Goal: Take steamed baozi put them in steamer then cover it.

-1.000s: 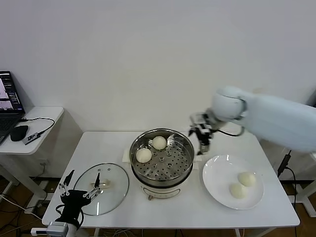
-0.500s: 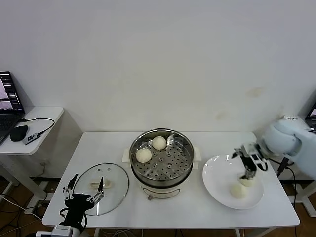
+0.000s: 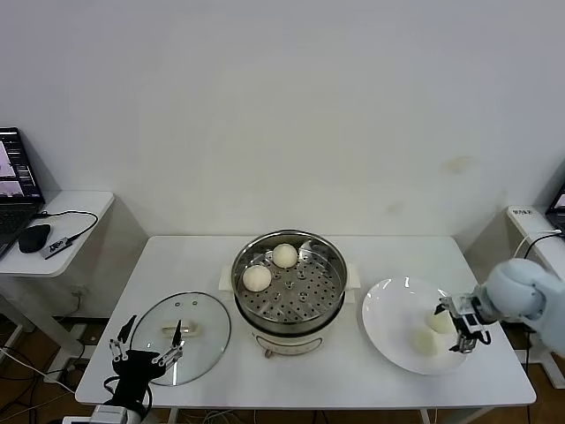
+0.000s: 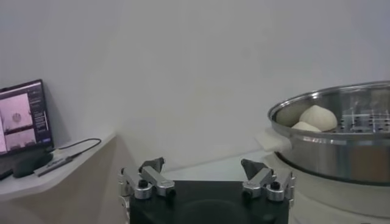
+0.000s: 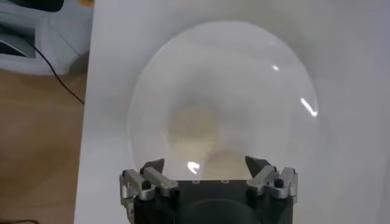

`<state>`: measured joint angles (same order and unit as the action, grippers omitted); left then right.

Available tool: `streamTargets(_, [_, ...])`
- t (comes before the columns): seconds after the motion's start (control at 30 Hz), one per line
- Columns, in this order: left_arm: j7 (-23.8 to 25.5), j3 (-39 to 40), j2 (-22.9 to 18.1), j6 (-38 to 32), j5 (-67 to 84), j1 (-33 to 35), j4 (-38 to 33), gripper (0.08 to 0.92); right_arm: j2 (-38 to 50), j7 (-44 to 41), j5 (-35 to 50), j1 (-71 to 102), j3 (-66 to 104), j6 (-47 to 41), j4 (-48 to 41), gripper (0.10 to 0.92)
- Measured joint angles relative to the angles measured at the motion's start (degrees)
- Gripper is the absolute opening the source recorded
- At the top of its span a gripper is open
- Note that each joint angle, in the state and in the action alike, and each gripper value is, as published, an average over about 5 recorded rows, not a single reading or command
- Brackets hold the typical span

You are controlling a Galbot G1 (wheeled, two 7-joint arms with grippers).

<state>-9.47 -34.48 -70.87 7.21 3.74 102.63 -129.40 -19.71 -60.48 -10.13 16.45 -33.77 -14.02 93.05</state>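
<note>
One tool [image 3: 460,329] (right) lower, nearer baozi [image 3: 440,321]

the right arm [image 3: 530,296] wears a smooth, rounded, pale blue-white shell. each gripper, left gripper [image 4: 206,178] and right gripper [image 5: 208,176], has a black body, 2 silver metal knuckle blocks with dark round screws, and dark pointed fingertips [image 4: 152,165].

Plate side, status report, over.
Right gripper open, over plate at two buns. Left gripper open, idle by lid. Nothing in the way.
</note>
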Motion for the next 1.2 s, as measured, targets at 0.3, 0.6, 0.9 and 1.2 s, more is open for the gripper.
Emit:
streamTargets(0.3, [0.02,-0.53,-0.09,-0.04,0.01,-0.06,0.39,0.823,-3.27,1.21,-1.67,3.49,1.83,-0.11,-3.09,0.823])
streamTargets(0.6, [0.03,-0.83,-0.2,-0.13,0.06,-0.2,0.82,0.823,-5.91,2.1,-2.85,5.35,2.36,-0.34,-5.83,0.823])
streamTargets(0.9, [0.04,-0.74,-0.31,-0.14,0.06,-0.51,1.02,0.823,-7.6,2.42,-3.2,6.08,2.81,-0.95,-7.12,0.75])
streamTargets(1.2, [0.05,-0.74,-0.44,-0.13,0.05,-0.44,0.88,0.823,-7.72,1.5,-2.82,5.13,2.28,-1.11,-7.27,0.646])
